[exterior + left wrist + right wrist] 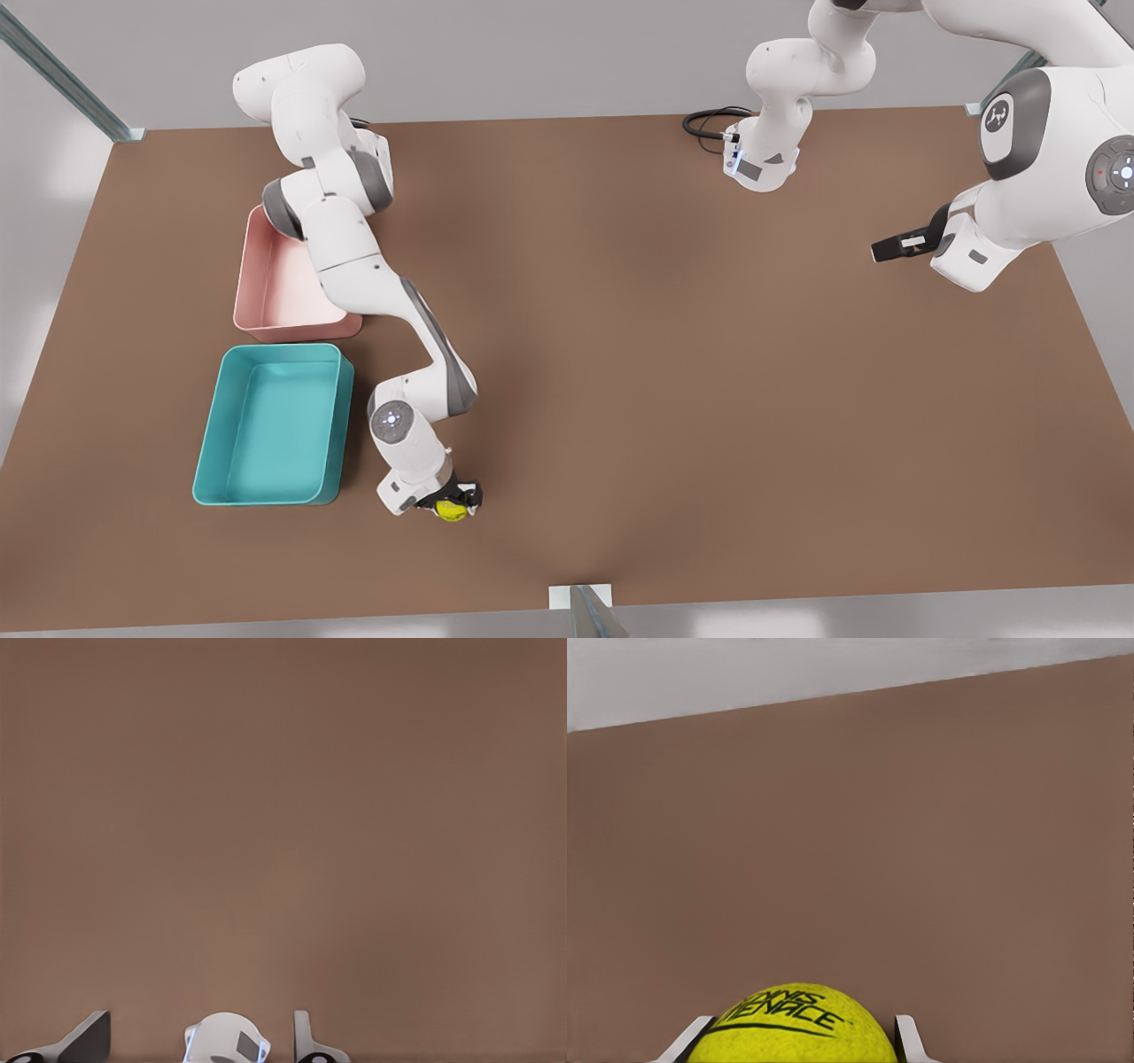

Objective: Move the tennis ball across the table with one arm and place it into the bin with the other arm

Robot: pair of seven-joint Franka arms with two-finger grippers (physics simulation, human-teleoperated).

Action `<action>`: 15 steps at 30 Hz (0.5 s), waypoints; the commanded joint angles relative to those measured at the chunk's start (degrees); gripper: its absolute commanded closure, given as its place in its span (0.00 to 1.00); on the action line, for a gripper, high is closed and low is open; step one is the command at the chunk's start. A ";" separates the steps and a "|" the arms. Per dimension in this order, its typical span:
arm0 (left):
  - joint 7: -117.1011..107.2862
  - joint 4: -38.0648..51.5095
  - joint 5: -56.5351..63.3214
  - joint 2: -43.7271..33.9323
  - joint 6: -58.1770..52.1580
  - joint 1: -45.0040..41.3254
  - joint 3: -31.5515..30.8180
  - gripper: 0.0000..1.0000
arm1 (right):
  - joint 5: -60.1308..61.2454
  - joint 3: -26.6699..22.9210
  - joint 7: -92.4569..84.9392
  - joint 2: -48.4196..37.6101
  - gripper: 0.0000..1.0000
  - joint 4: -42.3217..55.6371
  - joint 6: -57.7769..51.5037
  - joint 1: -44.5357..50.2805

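Front view: right hand (452, 501) grips tennis ball (451, 510) beside bare bin (275, 425); left hand (890, 248) spread, waiting

Right end effector (454, 501) clamps tennis ball (452, 511) beside bin (273, 426).

Tennis ball (793, 1028) lower half cut off

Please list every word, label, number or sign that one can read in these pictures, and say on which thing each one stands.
"TENNIS MENACE": black print on the tennis ball, held between the fingers of the right gripper.
A grey logo mark on the upper arm at the front view's right: a symbol, no letters.
Nothing else is readable.
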 commanded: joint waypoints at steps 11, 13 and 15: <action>0.76 -8.77 -1.29 -1.58 9.78 0.00 -2.55 0.00 | -0.66 5.21 -19.60 -27.74 0.30 -13.35 -36.73 -17.42; 0.76 -8.77 -1.20 -1.67 9.61 0.00 -2.64 0.00 | -1.71 4.85 -21.45 -31.51 0.30 -17.64 -40.09 -19.97; 0.85 -8.77 -1.20 -1.67 9.52 0.09 -2.64 0.00 | -3.91 4.85 -22.16 -33.98 0.30 -22.84 -39.91 -22.26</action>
